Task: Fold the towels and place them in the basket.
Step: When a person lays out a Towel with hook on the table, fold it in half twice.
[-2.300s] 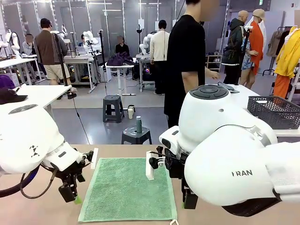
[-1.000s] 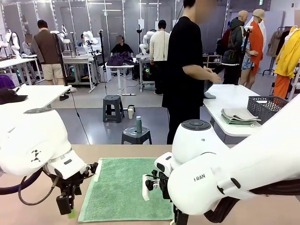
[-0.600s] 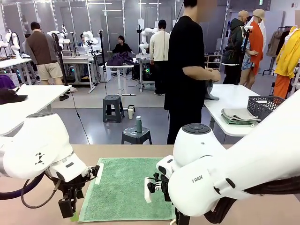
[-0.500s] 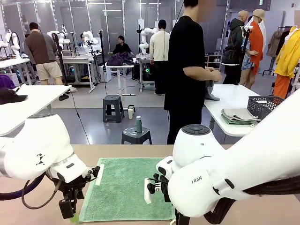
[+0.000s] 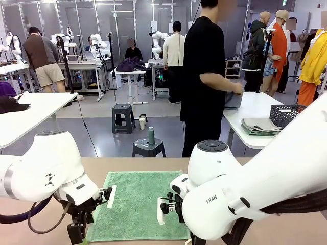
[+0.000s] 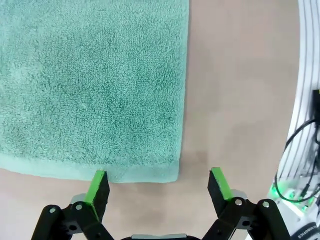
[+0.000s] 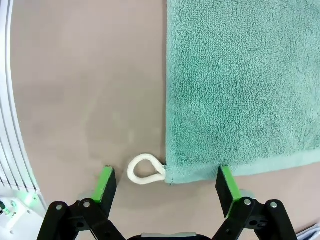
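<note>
Nearest, at the near edge of the bench (image 5: 76, 168): the left fingers (image 6: 98, 181), spread wide and holding nothing. They are poised over the near left corner of the mint green towel (image 5: 138, 204); one green tip sits at the towel's hem and the other over bare bench, with the corner between them. I cannot tell whether the tips touch the surface.

Beside them, the right fingers (image 7: 106, 181), also spread wide and empty, straddle the towel's near right corner. A small white loop tag (image 7: 145, 169) lies on the bench just off that corner, between the two tips.

One mint green towel, unfolded, lies flat across the middle of the bench with its long sides running from the near edge toward the far edge.

Beyond the far edge: a dark stool (image 5: 148, 149) with a bottle (image 5: 151, 135) upright on it.

Farther right: a person in black (image 5: 204, 76), turned to a white table (image 5: 245, 109), with a hand on a greyish cloth (image 5: 232, 100).

On that table's right end: a stack of folded towels (image 5: 260, 125), and just behind it the dark lattice basket (image 5: 288, 113).
</note>
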You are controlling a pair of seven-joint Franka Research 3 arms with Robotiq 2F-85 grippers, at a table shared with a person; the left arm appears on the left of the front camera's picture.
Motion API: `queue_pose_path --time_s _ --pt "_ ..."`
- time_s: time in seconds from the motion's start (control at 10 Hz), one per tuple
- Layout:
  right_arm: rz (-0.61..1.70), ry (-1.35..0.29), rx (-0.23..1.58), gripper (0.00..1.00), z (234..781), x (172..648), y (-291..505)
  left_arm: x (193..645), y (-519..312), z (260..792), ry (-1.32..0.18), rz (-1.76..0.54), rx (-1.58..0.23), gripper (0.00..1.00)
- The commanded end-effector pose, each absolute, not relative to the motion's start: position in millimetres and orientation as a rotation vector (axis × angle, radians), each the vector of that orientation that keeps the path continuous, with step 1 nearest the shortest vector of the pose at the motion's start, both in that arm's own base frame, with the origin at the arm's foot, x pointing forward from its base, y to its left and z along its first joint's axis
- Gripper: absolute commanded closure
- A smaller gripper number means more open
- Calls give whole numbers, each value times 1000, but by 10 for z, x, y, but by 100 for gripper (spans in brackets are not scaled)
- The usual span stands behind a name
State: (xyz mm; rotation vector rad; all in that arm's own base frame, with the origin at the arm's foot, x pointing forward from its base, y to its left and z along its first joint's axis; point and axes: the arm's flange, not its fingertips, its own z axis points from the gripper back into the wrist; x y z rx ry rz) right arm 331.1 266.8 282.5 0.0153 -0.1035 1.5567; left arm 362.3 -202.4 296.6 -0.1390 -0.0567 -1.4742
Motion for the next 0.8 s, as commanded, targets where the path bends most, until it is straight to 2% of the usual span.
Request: queue_pose_path --time_s 0.0,0.1,0.2,0.3,0.4,0.5,0.6,0.7 --pt "1553 -128 34 0 2782 3295 2669 3047 -1749 2732 -101 -1468 -140 0" --pt "1552 -126 33 0 2777 3300 2679 3040 -1754 2715 -103 -1468 -134 0" --pt "1546 -123 35 0 2771 3304 2679 3038 -1754 2704 -107 -1474 -127 21" --pt "1544 -124 33 0 2763 3303 2674 3042 -1734 2693 -112 -1470 -125 54" --pt "1548 -127 22 38 2767 3301 2664 3041 -1712 2685 -109 -1471 -125 80" --pt "1549 -129 18 46 2776 3296 2658 3037 -1696 2693 -111 -1470 -123 100" --pt "1552 -129 14 88 2780 3293 2658 3036 -1699 2697 -114 -1470 -120 100" --pt "1551 -128 14 99 2784 3291 2659 3029 -1697 2693 -113 -1474 -119 100"
